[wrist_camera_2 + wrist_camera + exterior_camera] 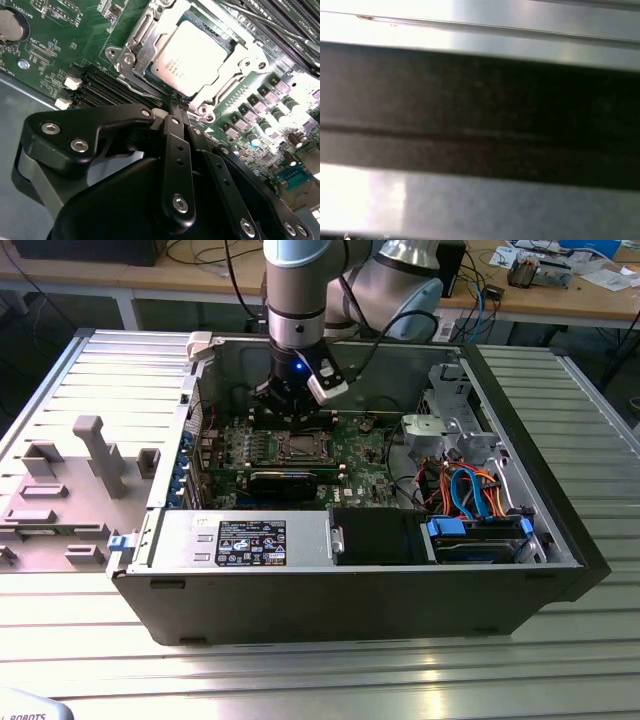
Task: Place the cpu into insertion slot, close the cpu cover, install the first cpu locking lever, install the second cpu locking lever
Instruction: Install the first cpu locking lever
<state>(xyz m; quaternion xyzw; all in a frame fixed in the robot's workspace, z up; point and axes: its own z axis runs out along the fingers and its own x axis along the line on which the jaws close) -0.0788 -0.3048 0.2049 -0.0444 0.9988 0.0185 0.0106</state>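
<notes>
A ribbed metal tabletop (560,640) of long aluminium slats is spanning the scene in the exterior view, and overhead light is glaring off its near strips. An open dark computer case (350,605) is sitting on it. Toward the exterior view's left, a grey fixture plate (60,490) with upright blocks is lying flat on the slats. Behind, a wooden workbench (560,300) is running across the back, carrying loose cables and papers (610,278). In the first wrist view, blurred bands of bright metal and dark shadow are crossing the frame.
</notes>
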